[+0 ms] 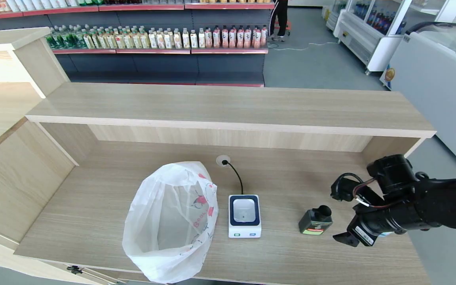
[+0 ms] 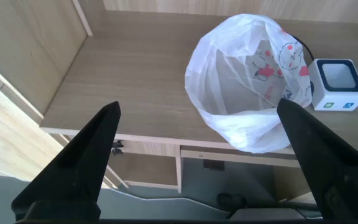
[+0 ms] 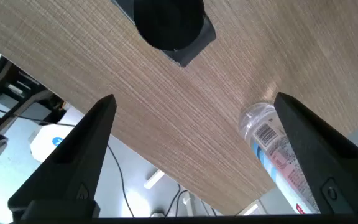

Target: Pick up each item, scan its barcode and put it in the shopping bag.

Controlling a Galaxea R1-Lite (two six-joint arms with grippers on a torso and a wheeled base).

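A white plastic shopping bag (image 1: 168, 221) (image 2: 253, 81) stands open on the wooden counter. To its right sits the white barcode scanner (image 1: 244, 215) (image 2: 337, 84) with its dark window facing up. A small dark bottle with a black cap (image 1: 316, 221) (image 3: 169, 25) stands right of the scanner. A clear plastic bottle with a barcode label (image 3: 278, 155) lies near the counter's right front edge, mostly hidden under the arm in the head view. My right gripper (image 1: 348, 236) (image 3: 194, 162) hovers open above the counter between these two bottles. My left gripper (image 2: 197, 168) is held open in front of the counter, away from the bag.
A black cable (image 1: 236, 174) runs from the scanner to a hole in the counter (image 1: 223, 160). A raised shelf (image 1: 228, 107) bounds the counter at the back and a wooden side wall (image 1: 18, 174) on the left. Bare wood lies left of the bag.
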